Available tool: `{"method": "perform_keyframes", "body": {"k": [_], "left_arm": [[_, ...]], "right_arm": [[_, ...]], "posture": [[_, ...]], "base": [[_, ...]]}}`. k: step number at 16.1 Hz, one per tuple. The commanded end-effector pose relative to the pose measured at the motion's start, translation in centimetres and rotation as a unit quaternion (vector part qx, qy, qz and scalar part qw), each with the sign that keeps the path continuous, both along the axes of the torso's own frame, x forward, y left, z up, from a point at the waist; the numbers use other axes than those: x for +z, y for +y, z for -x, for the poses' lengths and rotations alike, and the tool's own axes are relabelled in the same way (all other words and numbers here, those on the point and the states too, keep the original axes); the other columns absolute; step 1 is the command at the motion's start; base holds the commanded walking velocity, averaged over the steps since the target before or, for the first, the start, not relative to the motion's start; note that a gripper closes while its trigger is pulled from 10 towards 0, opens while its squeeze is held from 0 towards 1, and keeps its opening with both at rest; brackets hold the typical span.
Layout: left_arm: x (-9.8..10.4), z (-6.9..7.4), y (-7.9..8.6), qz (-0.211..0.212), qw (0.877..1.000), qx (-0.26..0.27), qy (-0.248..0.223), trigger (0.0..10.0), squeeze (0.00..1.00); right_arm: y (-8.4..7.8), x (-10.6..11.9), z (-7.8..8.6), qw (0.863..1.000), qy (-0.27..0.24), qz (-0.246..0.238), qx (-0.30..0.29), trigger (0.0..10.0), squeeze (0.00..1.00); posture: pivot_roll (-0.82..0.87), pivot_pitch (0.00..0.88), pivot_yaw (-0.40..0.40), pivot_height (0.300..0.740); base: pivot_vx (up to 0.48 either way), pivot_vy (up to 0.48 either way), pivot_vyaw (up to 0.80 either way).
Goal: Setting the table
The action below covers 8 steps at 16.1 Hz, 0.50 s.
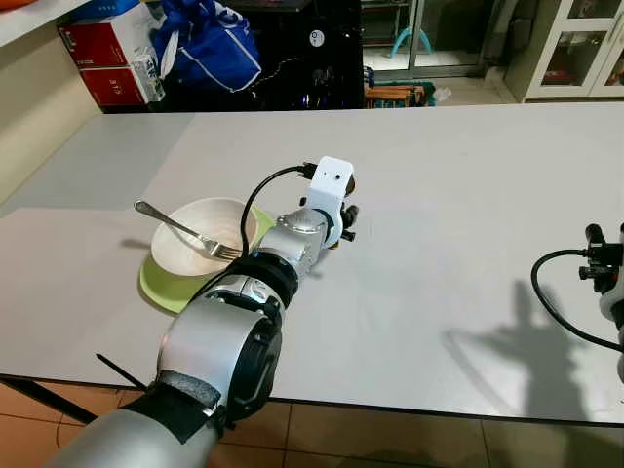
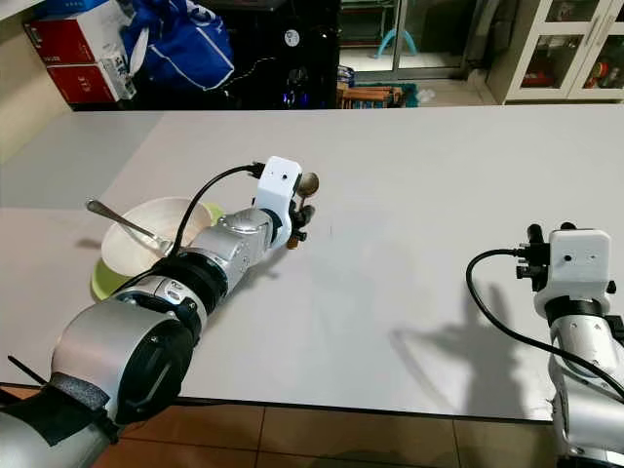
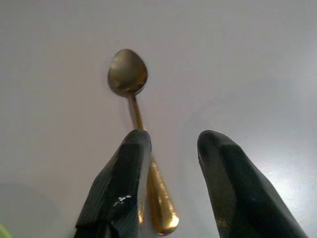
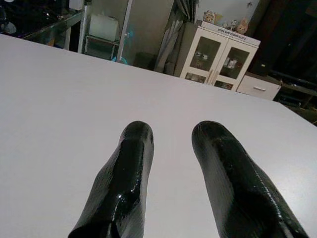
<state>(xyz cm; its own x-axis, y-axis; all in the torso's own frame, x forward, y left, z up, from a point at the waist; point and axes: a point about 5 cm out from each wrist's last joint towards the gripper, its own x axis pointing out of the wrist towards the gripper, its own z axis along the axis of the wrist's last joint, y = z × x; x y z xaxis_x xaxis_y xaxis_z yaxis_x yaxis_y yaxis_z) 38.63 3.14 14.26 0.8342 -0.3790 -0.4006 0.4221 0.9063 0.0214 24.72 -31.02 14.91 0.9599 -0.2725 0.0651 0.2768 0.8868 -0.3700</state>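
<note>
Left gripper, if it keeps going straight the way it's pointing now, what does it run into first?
Most likely the gold spoon. The left gripper is open just above the white table, and the spoon's handle lies beside one of its fingers, bowl end ahead. Whether that finger touches the handle is unclear.

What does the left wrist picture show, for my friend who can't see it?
A gold spoon lies on the white table, bowl end pointing away. The left hand is open above its handle, one black finger partly covering it.

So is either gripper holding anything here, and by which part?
Nothing is held. The left gripper is open over the gold spoon lying on the table, its handle between the fingers. The right gripper is open, empty.
</note>
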Motion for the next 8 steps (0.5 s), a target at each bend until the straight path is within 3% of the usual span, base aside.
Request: {"method": "perform_keyframes", "body": {"k": [1,8], "left_arm": [[-0.54,0.00,0.77,-0.012,1.000,0.012,0.005,0.0,0.00],[-1.01,-0.01,1.52,-0.030,0.999,0.026,0.002,0.0,0.00]], "right_arm": [[-0.14,0.30,0.32,1.000,0.001,0.001,0.002,10.0,0.00],[-0.24,0.56,0.86,1.000,0.007,0.007,0.004,10.0,0.00]], "posture": [[-0.27,0.000,0.092,0.740],[-0.29,0.000,0.083,0.740]], "base": [[0.000,0.000,0.00],[0.000,0.000,0.00]]}}
